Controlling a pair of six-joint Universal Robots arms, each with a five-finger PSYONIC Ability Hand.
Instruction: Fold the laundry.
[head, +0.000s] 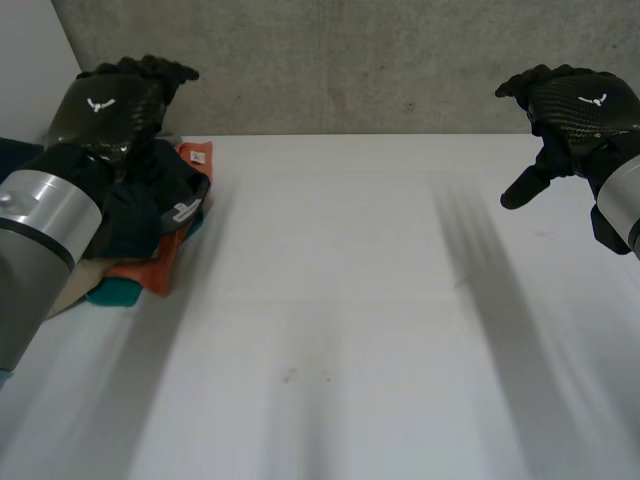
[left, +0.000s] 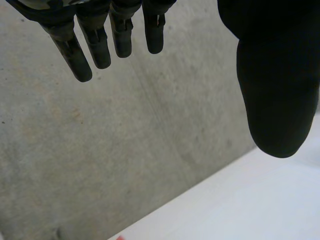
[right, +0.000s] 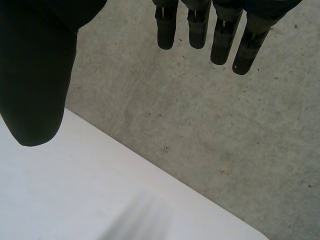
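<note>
A pile of laundry (head: 150, 235) lies at the table's far left: dark navy cloth on top, orange, teal and cream pieces under it. My left hand (head: 112, 108) hovers above the pile's far end, fingers (left: 100, 47) straight and thumb (left: 277, 90) apart, holding nothing. My right hand (head: 575, 110) hangs in the air over the table's far right edge, away from the laundry. Its fingers (right: 220, 42) are straight too, with the thumb (right: 35, 85) spread wide and nothing between them.
The white table (head: 350, 330) stretches from the pile across to the right. A grey concrete wall (head: 340, 60) stands right behind the table's far edge (right: 150, 170). My left forearm (head: 40, 250) covers the near part of the pile.
</note>
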